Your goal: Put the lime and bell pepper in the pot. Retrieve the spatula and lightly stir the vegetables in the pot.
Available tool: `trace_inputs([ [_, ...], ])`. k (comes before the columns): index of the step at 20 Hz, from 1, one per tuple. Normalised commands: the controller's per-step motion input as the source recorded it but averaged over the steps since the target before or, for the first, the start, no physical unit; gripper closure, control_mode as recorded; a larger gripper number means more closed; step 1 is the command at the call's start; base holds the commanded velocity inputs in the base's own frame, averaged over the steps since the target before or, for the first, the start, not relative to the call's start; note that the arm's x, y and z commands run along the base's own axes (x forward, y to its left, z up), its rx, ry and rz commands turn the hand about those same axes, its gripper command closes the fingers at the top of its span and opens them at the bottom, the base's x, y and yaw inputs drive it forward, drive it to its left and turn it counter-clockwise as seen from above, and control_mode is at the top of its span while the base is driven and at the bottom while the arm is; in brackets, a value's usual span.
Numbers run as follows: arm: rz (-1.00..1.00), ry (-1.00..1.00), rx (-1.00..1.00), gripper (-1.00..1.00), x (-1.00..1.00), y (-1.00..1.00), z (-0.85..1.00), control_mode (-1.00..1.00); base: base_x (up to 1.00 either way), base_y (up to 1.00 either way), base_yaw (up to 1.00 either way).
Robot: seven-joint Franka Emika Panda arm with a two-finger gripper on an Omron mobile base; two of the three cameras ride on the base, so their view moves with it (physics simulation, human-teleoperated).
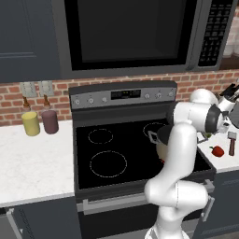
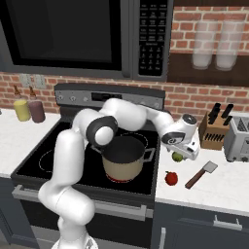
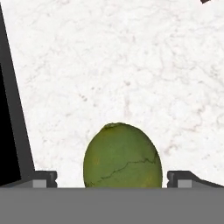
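In the hand view a green lime (image 3: 122, 155) lies on the white counter, right between the two dark tips of my gripper (image 3: 118, 178). The jaws stand open on either side of it, not touching. From the right base view the gripper (image 2: 183, 154) hangs low over the lime (image 2: 177, 157), just right of the stove. The tan pot (image 2: 122, 160) stands on the front right burner, dark inside. A small red bell pepper (image 2: 170, 178) lies on the counter in front of the lime. To its right lies the spatula (image 2: 200, 175), with a brown handle and a pale blade.
A wooden knife block (image 2: 214, 129) and a toaster (image 2: 238, 139) stand at the back right. A yellow jar (image 2: 22, 110) and a maroon jar (image 2: 37, 111) sit on the left counter. The microwave (image 2: 73, 34) hangs above the black stove top (image 2: 53, 160).
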Motion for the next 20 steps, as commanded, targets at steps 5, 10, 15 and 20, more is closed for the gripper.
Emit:
trace_inputs([
  [5, 0.04, 0.0, 0.0, -1.0, 0.0, 0.0, -0.21, -1.0, 0.0, 0.0, 0.0],
  [10, 0.04, 0.0, -0.01, -1.0, 0.0, 0.0, -0.26, -1.0, 0.0, 0.0, 0.0],
  [15, 0.04, 0.0, -0.01, 1.0, 0.0, 0.02, -0.12, -1.0, 0.0, 0.0, 0.0],
  [20, 0.02, -0.1, 0.0, 1.0, -0.02, 0.0, 0.12, -1.0, 0.0, 0.0, 0.0],
])
